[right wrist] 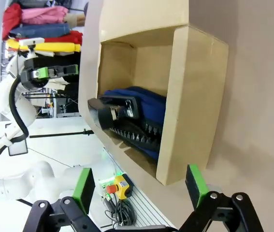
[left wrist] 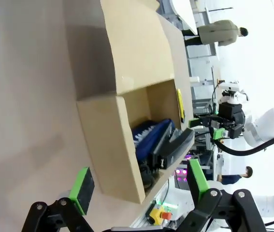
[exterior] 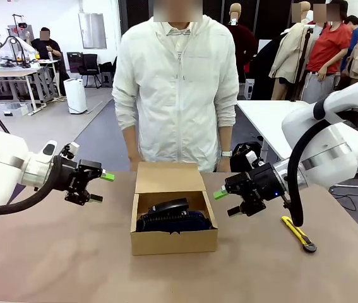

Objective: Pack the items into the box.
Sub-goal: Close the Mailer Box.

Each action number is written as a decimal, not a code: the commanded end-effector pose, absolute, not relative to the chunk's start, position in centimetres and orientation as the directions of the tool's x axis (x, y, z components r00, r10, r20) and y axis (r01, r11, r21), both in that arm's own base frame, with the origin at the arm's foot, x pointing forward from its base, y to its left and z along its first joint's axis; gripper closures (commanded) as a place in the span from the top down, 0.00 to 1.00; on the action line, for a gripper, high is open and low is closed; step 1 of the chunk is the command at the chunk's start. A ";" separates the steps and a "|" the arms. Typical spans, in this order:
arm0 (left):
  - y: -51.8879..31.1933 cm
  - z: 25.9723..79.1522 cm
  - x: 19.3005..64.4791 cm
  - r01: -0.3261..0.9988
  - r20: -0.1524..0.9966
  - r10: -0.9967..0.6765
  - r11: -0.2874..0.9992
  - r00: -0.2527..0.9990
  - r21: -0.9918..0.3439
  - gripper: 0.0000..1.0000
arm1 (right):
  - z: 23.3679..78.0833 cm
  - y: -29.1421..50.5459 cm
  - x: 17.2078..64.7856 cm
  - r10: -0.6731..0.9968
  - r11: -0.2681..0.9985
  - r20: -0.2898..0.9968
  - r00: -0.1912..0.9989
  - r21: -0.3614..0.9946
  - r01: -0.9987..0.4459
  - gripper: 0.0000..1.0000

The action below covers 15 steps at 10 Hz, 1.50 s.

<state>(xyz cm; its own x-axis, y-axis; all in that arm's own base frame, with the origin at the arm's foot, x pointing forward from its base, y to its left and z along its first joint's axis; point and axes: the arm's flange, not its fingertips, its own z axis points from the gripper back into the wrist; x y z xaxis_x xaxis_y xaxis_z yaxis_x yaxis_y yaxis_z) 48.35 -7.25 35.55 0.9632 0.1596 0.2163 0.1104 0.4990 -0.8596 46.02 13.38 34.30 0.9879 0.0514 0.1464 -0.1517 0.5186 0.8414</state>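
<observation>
The brown cardboard box (exterior: 173, 238) stands mid-table with its flap lid (exterior: 168, 177) raised toward the person. Inside lies the navy pouch (exterior: 185, 222) with the black stapler (exterior: 170, 207) on top of it. My left gripper (exterior: 101, 187) hovers open just left of the box, nothing between its green pads. My right gripper (exterior: 226, 202) hovers open just right of the box, also holding nothing. In the left wrist view the box (left wrist: 112, 145), pouch (left wrist: 149, 135) and stapler (left wrist: 173, 150) lie beyond my open fingers (left wrist: 137, 186). The right wrist view shows the box (right wrist: 190, 101), pouch (right wrist: 144, 99) and stapler (right wrist: 112, 110).
A yellow-and-black utility knife (exterior: 298, 233) lies on the table at the right, below my right arm. A person in a white jacket (exterior: 175, 82) stands close behind the box at the far edge. The brown tabletop (exterior: 52, 259) is bare in front.
</observation>
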 end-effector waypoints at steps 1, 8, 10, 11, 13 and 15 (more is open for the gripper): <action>-6.8 35.1 52.7 0.192 0.269 0.089 0.495 0.959 -0.848 1.00 | 35.6 13.6 50.9 0.052 0.516 0.133 0.990 0.845 -0.141 1.00; -10.1 28.1 64.5 0.161 0.137 -0.136 0.184 0.981 -0.970 1.00 | 29.0 15.9 65.7 0.065 0.450 -0.088 0.994 0.892 0.050 1.00; -11.4 26.3 66.1 0.125 0.116 -0.136 0.063 0.984 -0.990 1.00 | 28.3 16.4 65.6 0.074 0.380 -0.111 0.991 0.922 0.075 1.00; -12.1 25.7 66.5 0.144 0.136 -0.131 0.050 0.982 -0.988 1.00 | 27.9 16.7 65.7 0.087 0.350 -0.125 0.988 0.933 0.087 1.00; -12.7 25.5 66.9 0.147 0.141 -0.156 0.027 0.978 -0.989 1.00 | 27.7 16.6 65.6 0.067 0.264 -0.116 0.991 0.960 0.095 1.00; -12.8 25.5 66.9 0.141 0.134 -0.163 0.034 0.978 -0.989 0.80 | 27.8 16.8 65.6 0.056 0.225 -0.097 0.994 0.971 0.082 0.86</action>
